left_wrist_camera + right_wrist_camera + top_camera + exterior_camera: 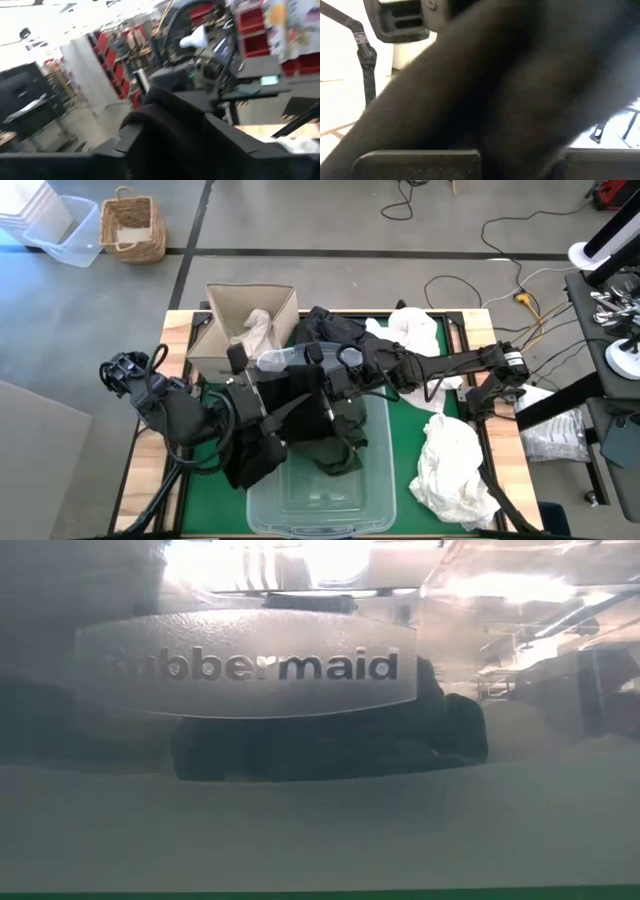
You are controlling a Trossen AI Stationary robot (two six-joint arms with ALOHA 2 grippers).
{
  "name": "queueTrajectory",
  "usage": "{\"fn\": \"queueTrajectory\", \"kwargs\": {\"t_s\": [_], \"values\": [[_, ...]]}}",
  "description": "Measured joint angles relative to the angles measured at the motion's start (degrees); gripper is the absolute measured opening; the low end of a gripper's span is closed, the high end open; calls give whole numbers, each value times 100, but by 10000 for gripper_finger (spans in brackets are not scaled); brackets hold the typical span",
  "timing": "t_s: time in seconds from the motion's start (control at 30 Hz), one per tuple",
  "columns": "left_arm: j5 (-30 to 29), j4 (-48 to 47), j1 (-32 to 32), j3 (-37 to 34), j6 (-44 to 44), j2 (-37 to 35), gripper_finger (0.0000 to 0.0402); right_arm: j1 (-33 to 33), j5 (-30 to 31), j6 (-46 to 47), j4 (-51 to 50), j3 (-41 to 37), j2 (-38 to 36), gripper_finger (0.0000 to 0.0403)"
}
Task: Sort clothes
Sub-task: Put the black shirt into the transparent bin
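A dark charcoal garment hangs between my two grippers over the clear plastic tub. In the high view my two grippers are close together over the tub, the right one shut on the garment. A dark green garment lies in the tub, where the low view shows dark cloth through the tub's wall. White clothes lie in the beige fabric box. More dark clothes and white clothes lie on the green mat. My left gripper is opening around a bunched fold of the dark garment between its two fingers; the cloth rises in a hump out of the gap. My right gripper has dark cloth filling the space above its fingers; the cloth hides which part it holds.
The tub stands at the near middle of the green mat, the beige box at the far left. White clothes lie at the far right, by the right arm. The low view is blocked by the tub's labelled wall.
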Motion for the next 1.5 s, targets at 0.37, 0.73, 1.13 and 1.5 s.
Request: {"fn": "queueTrajectory", "kwargs": {"t_s": [0.37,0.73,1.13,1.5], "values": [[227,-2913,-2,586,-2039,-2,275,0,-2,-118,-428,-4,-115,13],[914,-4267,-31,754,-2866,-2,286,0,47,-225,-1108,-7,-369,13],[1186,-5201,-35,533,-3203,-4,286,-2,66,-261,-1207,-9,-1177,13],[1721,-4826,-7,-362,-2932,-1,286,-2,233,-563,-898,13,-1439,13]]}}
